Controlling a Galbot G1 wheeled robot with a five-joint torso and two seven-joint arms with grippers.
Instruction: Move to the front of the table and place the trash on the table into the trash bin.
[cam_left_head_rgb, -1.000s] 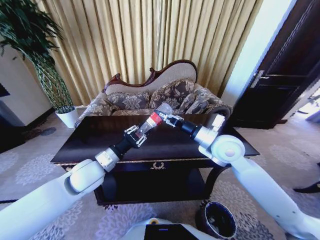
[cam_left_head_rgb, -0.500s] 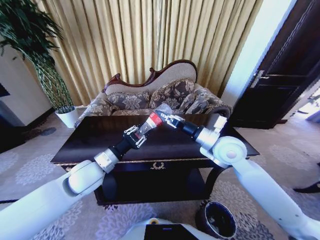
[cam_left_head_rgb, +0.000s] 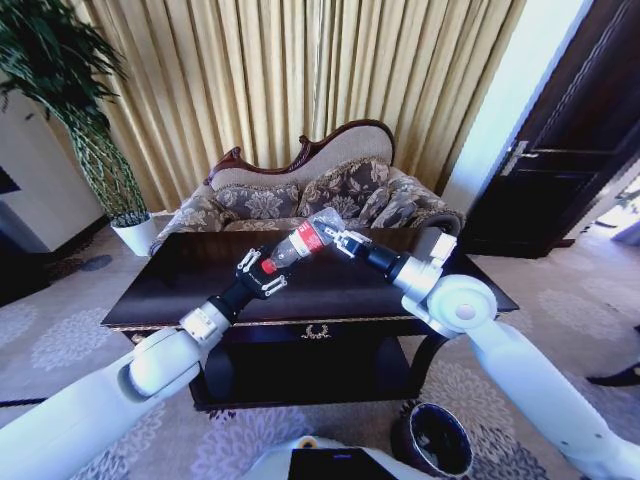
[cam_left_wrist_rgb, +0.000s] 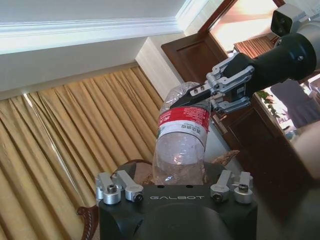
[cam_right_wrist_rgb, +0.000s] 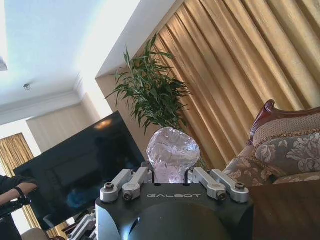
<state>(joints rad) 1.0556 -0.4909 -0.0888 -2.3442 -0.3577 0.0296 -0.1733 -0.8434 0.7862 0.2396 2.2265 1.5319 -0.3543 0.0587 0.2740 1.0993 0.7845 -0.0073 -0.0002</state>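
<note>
The clear bottle (cam_left_head_rgb: 302, 241) hangs in the air above the middle of the counter (cam_left_head_rgb: 180, 290), held at one end. The left hand (cam_left_head_rgb: 262, 271) has let go of the capped end, its red cap peeking out near the fingers. The right hand (cam_left_head_rgb: 338, 240) is closed on the crumpled base, and the right wrist view shows that end (cam_right_wrist_rgb: 172, 154) seated between the finger mounts. Gripped this way, the bottle looks to be mid-transfer from one hand to the other, probably because the trash bin (cam_left_head_rgb: 436, 440) stands on the carpet at the near right, on the right arm's side.

The left arm reaches up and forward from the near left, forearm slanting toward the centre. The right arm bends at a raised elbow over the counter's right edge, and its forearm points back leftward. In the left wrist view the bottle (cam_left_wrist_rgb: 181, 145) rises straight out of the open left hand, with the right hand (cam_left_wrist_rgb: 197, 92) pinching its far end.
</note>
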